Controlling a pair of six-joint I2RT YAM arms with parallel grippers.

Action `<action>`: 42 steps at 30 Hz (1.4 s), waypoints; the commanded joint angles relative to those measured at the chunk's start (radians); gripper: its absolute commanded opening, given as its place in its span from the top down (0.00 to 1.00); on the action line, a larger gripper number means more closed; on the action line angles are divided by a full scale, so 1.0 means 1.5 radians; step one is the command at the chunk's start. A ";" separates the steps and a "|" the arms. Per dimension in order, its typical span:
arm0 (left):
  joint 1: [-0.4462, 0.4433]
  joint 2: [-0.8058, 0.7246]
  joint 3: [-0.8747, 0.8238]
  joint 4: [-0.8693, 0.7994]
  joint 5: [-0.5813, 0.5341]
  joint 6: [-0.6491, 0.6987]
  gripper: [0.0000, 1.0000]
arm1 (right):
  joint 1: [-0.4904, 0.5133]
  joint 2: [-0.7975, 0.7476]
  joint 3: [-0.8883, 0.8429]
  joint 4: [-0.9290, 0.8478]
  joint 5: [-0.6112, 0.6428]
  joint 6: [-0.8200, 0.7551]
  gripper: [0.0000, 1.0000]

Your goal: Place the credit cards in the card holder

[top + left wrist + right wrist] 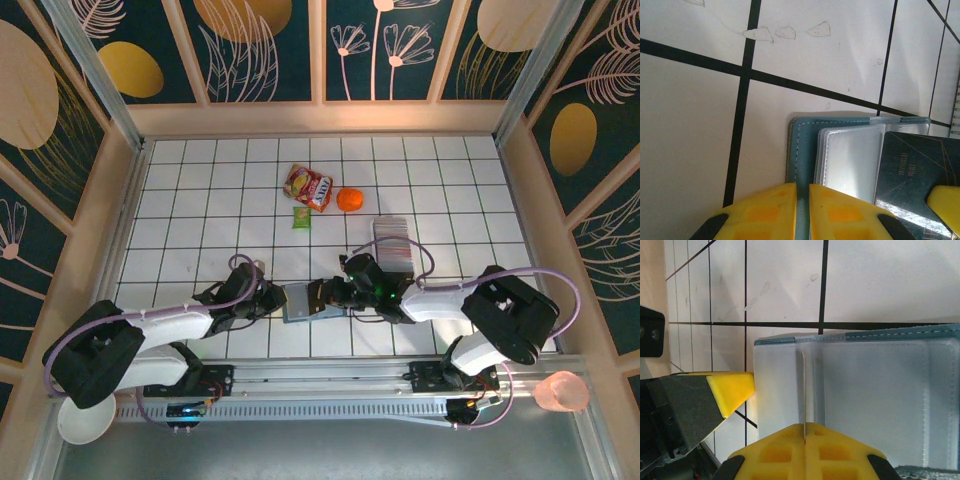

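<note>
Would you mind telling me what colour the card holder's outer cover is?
The card holder is teal blue with pale stitching, clearest in the left wrist view.

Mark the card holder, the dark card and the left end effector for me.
card holder (pixel 805 142), left wrist view, teal stitched cover edge.
dark card (pixel 912 170), left wrist view, its printed face.
left end effector (pixel 802 194), left wrist view, between the yellow fingertips.

Dark credit card (pixel 912 175): faint gold lettering is running across its face, too small and blurred to read.
Snack bag (pixel 308 186): red and yellow print is showing, no word legible.
Green packet (pixel 301 218): markings are showing, unreadable.
</note>
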 commanded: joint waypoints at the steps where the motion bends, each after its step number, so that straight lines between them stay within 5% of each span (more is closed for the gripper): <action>1: -0.003 0.010 -0.008 0.000 0.006 -0.002 0.85 | 0.005 0.018 -0.013 0.022 -0.001 0.012 1.00; 42: -0.004 0.001 -0.011 -0.006 0.003 -0.002 0.86 | -0.026 0.068 -0.039 0.106 -0.059 0.009 1.00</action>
